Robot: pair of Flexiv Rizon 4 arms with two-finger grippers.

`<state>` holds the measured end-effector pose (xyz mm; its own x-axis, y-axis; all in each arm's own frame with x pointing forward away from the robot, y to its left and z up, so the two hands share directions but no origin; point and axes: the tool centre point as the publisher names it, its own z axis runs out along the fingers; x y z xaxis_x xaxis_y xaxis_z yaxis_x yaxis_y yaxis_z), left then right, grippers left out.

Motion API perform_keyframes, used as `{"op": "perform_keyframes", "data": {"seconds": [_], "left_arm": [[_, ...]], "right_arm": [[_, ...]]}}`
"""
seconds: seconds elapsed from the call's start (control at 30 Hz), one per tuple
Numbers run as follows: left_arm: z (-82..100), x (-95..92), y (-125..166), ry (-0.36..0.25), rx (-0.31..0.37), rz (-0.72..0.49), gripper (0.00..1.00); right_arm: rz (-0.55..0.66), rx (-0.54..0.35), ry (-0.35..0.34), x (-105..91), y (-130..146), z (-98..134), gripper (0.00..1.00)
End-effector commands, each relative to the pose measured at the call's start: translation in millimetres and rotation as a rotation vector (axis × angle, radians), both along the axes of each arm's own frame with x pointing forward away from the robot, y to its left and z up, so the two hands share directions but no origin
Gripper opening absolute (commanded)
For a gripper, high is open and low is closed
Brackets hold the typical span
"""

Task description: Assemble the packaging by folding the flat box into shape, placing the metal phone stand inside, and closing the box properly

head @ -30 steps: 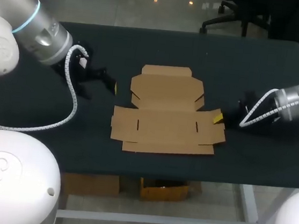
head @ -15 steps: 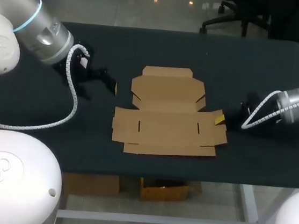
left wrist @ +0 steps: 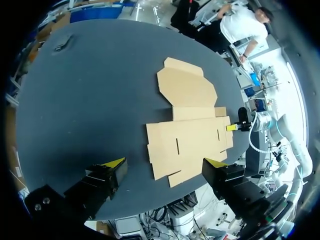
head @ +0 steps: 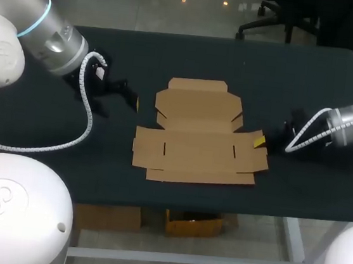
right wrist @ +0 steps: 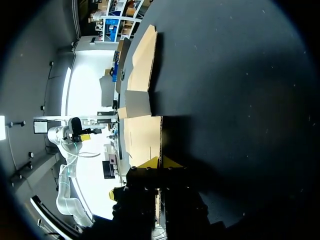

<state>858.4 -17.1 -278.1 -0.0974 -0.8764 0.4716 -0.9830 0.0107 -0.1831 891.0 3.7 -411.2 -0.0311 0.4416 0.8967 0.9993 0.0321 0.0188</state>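
Box [head: 198, 138]: brown cardboard, unfolded flat, flaps and slits showing, lying mid-surface [head: 297, 82].
Left claw [left wrist: 164, 162]: released, fingers spread wide, near the box's left side, apart.
Right claw [right wrist: 160, 161]: clenched on the box's right edge.

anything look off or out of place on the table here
Nothing is torn or spilled. The flat box lies unfolded on the table, its right flap pinched by the right gripper. Only oddity: the metal phone stand lies off at the table's far left corner.
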Motion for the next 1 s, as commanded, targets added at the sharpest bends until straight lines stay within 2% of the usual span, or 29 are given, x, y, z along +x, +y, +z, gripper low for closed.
{"op": "perform_keyframes", "data": {"seconds": [0.03,0.57,0.6,0.63,0.67,0.7,0.8,1.0], "left_arm": [[-1.3,1.2,0,0.005,0.003,0.000,1.00],[-2.1,0.6,4,0.007,0.001,0.007,1.00],[-2.2,0.7,4,0.007,0.000,0.007,1.00],[-2.2,0.7,4,0.007,0.000,0.007,1.00],[-2.2,0.7,4,0.007,0.000,0.006,1.00],[-2.0,0.6,4,0.007,0.000,0.007,1.00],[-0.3,0.1,4,0.004,0.002,0.007,1.00],[2.2,-1.0,5,-0.003,0.008,0.008,1.00]], "right_arm": [[-0.008,0.000,-0.003,-4.4,0,0,0.00],[-0.014,0.000,0.000,-5.1,1,0,0.00],[-0.014,0.001,0.001,-5.1,1,0,0.08],[-0.014,0.002,0.001,-5.0,1,0,0.22],[-0.015,0.003,0.002,-5.0,1,0,0.30],[-0.015,0.003,0.002,-5.3,1,0,0.43],[-0.018,0.000,0.003,-7.1,0,4,0.48],[-0.031,-0.039,0.018,-13.4,-7,13,0.53]]}}
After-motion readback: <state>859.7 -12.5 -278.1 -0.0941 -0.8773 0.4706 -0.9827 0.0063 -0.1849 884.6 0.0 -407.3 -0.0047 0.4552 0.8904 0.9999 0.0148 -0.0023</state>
